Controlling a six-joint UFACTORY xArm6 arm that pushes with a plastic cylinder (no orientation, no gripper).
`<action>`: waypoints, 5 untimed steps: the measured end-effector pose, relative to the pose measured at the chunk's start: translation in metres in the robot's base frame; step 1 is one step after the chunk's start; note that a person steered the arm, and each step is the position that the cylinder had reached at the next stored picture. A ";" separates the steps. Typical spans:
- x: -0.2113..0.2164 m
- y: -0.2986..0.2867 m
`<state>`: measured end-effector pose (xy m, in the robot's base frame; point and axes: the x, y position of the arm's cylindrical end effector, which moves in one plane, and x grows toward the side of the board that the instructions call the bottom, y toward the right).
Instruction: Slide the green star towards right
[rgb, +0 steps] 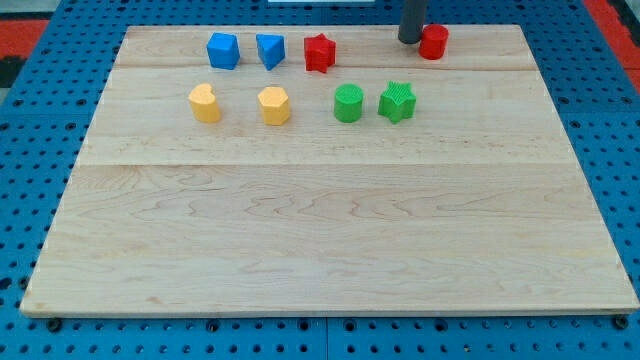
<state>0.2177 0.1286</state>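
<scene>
The green star (397, 101) lies on the wooden board (330, 230) in the upper middle, just right of a green cylinder (348, 103) and a small gap away from it. My tip (410, 40) is near the view's top, above and slightly right of the green star, apart from it. The tip stands right beside the left side of a red cylinder (433, 42).
A blue cube (223, 50), a blue triangular block (270, 50) and a red star (319, 52) stand in a row at the top. A yellow heart (204, 103) and a yellow hexagon (274, 105) lie left of the green cylinder.
</scene>
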 end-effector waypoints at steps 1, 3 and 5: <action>0.003 -0.017; 0.126 0.060; 0.178 -0.063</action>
<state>0.3961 0.0651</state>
